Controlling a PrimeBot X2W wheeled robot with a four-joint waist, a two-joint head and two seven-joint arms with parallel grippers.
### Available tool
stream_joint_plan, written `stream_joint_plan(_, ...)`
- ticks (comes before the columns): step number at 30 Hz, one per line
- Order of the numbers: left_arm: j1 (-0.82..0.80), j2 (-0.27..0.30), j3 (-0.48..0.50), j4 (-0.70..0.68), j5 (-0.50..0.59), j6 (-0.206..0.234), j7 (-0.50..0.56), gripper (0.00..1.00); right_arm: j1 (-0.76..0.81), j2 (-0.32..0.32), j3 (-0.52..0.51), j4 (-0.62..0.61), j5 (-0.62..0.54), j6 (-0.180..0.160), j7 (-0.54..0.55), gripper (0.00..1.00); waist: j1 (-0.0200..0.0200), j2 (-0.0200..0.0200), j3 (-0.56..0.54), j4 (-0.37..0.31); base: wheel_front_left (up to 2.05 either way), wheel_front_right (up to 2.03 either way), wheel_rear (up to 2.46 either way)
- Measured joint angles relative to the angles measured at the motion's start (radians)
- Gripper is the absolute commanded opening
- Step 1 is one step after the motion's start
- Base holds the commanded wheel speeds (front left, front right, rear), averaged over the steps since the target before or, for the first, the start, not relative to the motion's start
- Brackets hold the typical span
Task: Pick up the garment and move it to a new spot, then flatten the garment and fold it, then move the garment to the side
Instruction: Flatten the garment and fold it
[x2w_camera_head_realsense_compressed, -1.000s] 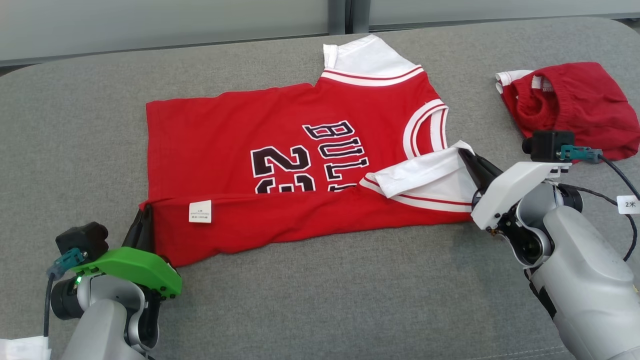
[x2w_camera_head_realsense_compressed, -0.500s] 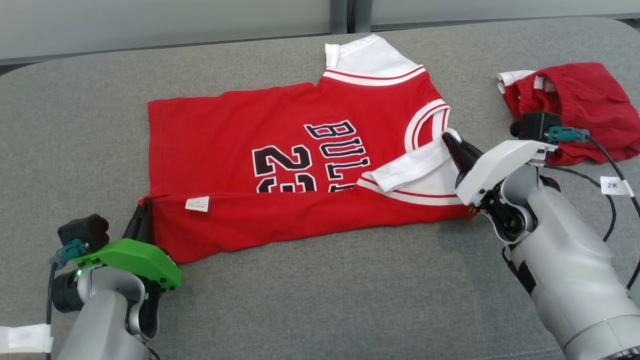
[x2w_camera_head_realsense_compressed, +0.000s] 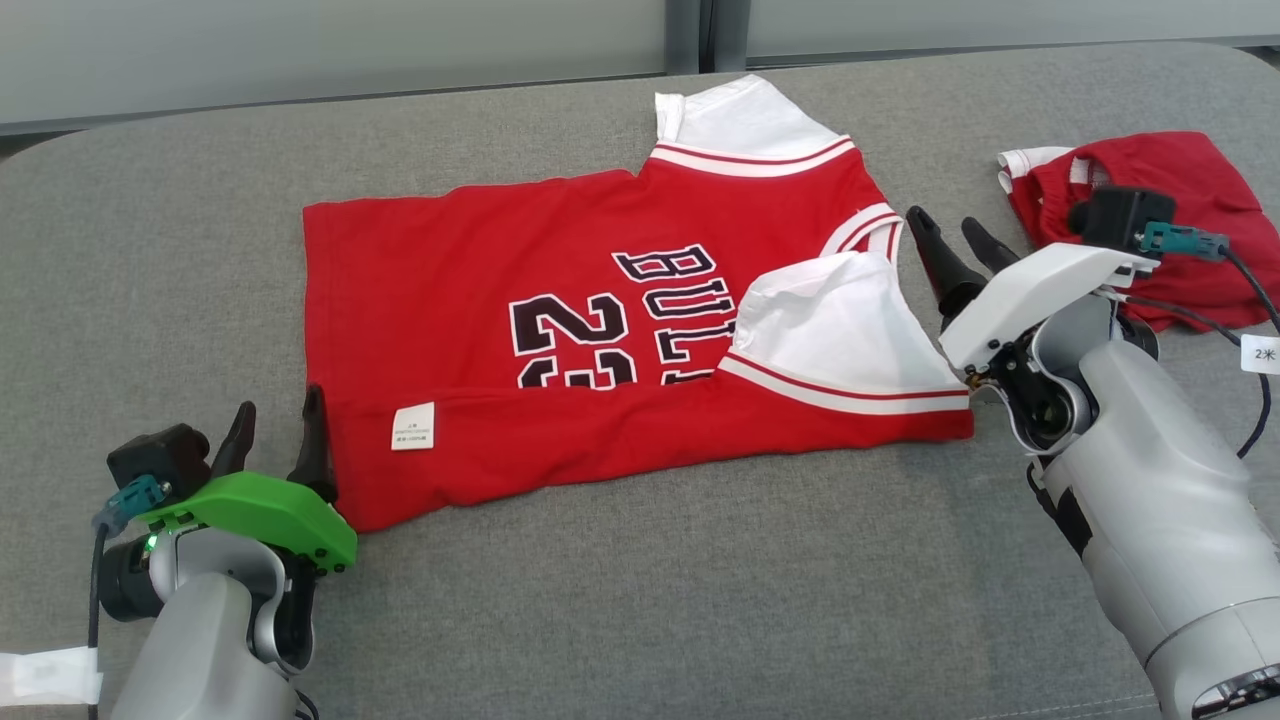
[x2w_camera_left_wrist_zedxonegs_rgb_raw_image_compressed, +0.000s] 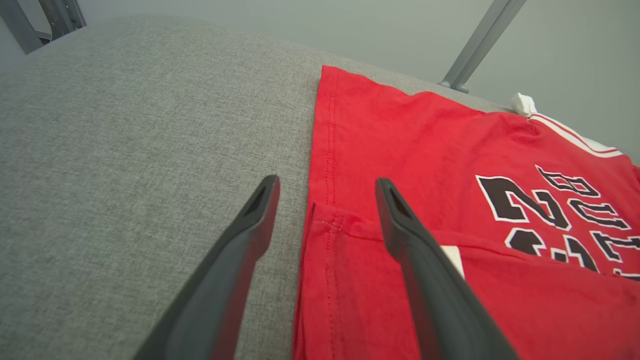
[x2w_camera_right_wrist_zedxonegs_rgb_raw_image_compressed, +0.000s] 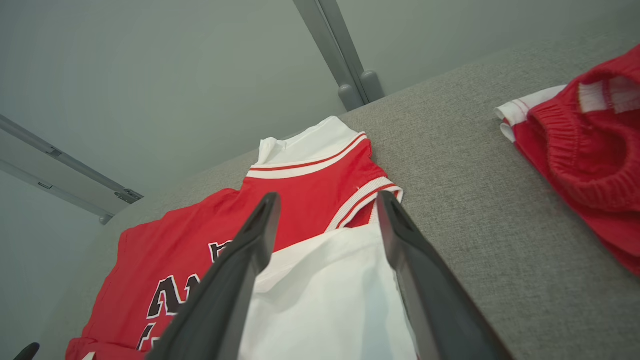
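A red jersey (x2w_camera_head_realsense_compressed: 520, 270) with white sleeves and black lettering lies flat on the grey cushion, its near edge folded over so the white label (x2w_camera_head_realsense_compressed: 412, 426) faces up. One white sleeve (x2w_camera_head_realsense_compressed: 840, 325) lies folded onto the chest. My left gripper (x2w_camera_head_realsense_compressed: 278, 420) stands open at the jersey's near-left corner, and in the left wrist view its fingers (x2w_camera_left_wrist_zedxonegs_rgb_raw_image_compressed: 430, 280) straddle the folded hem (x2w_camera_left_wrist_zedxonegs_rgb_raw_image_compressed: 330, 260). At the sleeve's right edge my right gripper (x2w_camera_head_realsense_compressed: 950, 240) is open, holding nothing; its fingers (x2w_camera_right_wrist_zedxonegs_rgb_raw_image_compressed: 425, 295) frame the white sleeve (x2w_camera_right_wrist_zedxonegs_rgb_raw_image_compressed: 330, 295).
A pair of red shorts (x2w_camera_head_realsense_compressed: 1170, 210) with a white trim lies bunched at the back right, close behind my right wrist. Black cables (x2w_camera_head_realsense_compressed: 1240, 290) trail from that wrist. The cushion's back edge (x2w_camera_head_realsense_compressed: 400, 100) meets a pale wall.
Both grippers have let go of the jersey and opened. The folded strip and the white sleeve now lie flat on the shirt. The right gripper has drawn off to the right.
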Motion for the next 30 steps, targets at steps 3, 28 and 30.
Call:
stream_joint_plan(3,0.000,0.001,0.006,-0.001,0.000,-0.004,-0.010,1.00,0.000,-0.013,0.015,-0.004,-0.006,0.000,-0.030,1.00,0.0000,0.0000,-0.004,0.000,0.00,0.00,0.00)
stream_joint_plan(28,0.200,-0.023,0.013,0.009,-0.072,-0.061,0.014,1.00,0.238,-0.043,0.054,-0.076,0.002,0.000,-0.211,1.00,-0.0001,0.0000,-0.079,-0.020,0.00,0.00,0.00)
stream_joint_plan(30,0.201,-0.023,0.014,0.008,-0.078,-0.062,0.018,1.00,0.242,-0.035,0.063,-0.083,0.003,0.000,-0.211,1.00,-0.0001,0.0000,-0.077,-0.024,0.00,0.00,0.00)
